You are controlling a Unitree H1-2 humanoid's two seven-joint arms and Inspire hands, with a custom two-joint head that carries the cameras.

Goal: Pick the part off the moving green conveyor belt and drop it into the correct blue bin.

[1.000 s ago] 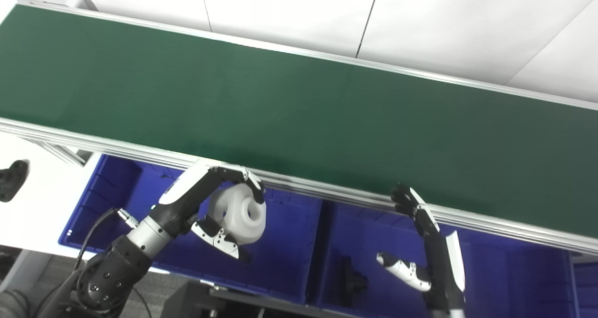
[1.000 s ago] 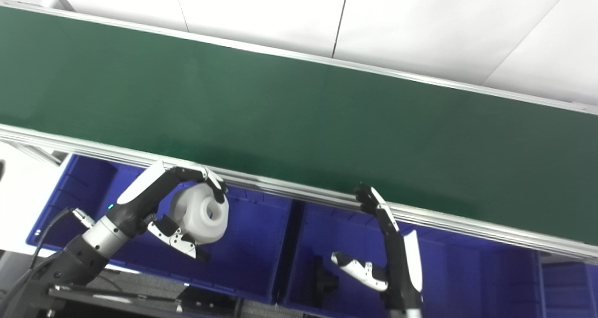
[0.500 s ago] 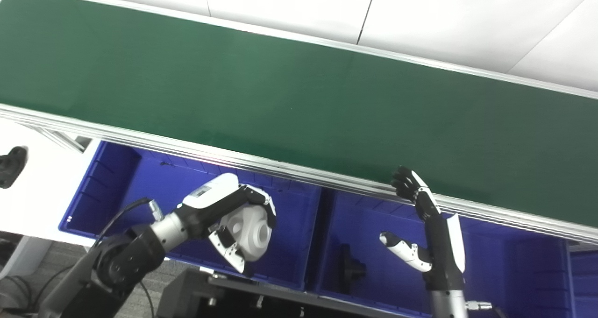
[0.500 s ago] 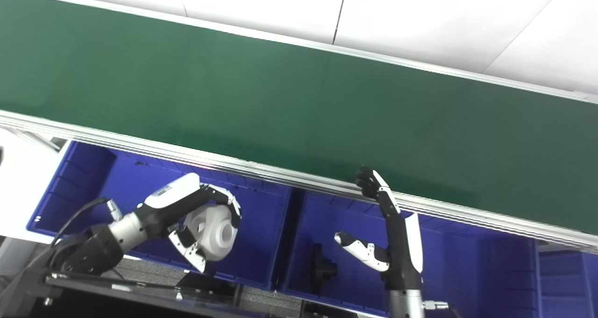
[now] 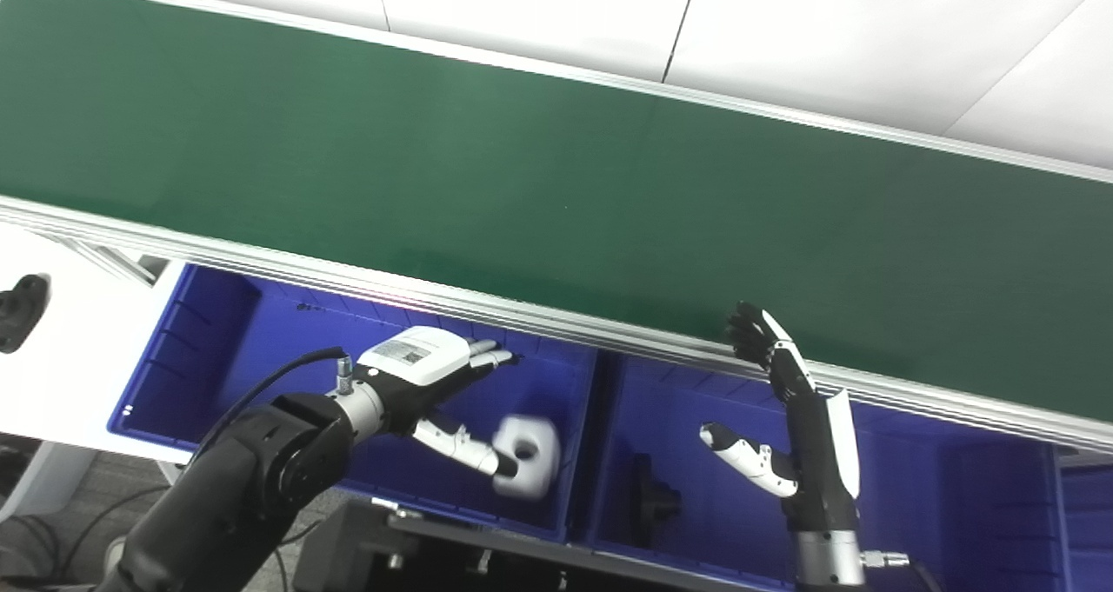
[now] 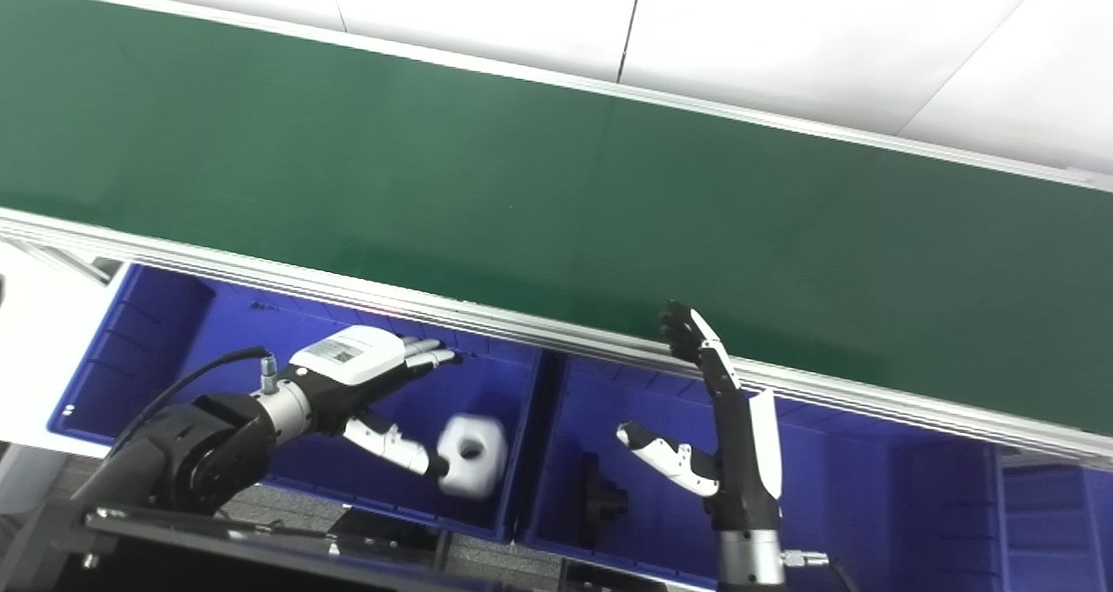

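A white round part with a centre hole (image 5: 524, 457) is inside the left blue bin (image 5: 217, 349), near its right wall, blurred by motion. My left hand (image 5: 435, 383) is spread open over that bin, its thumb tip touching or just beside the part. My right hand (image 5: 787, 418) stands upright and open over the middle blue bin (image 5: 939, 505), fingertips at the conveyor's near rail. The green conveyor belt (image 5: 556, 175) carries nothing in view.
A black part (image 5: 650, 498) lies in the middle bin near its left wall. The aluminium conveyor rail (image 5: 539, 318) runs just above both hands. A third blue bin (image 5: 1087, 522) shows at the far right. A black object (image 5: 19, 309) sits at the left edge.
My left hand lowered into the left bin, then opened and let go of the white part, which dropped to the bin's right side. The right hand barely moved.
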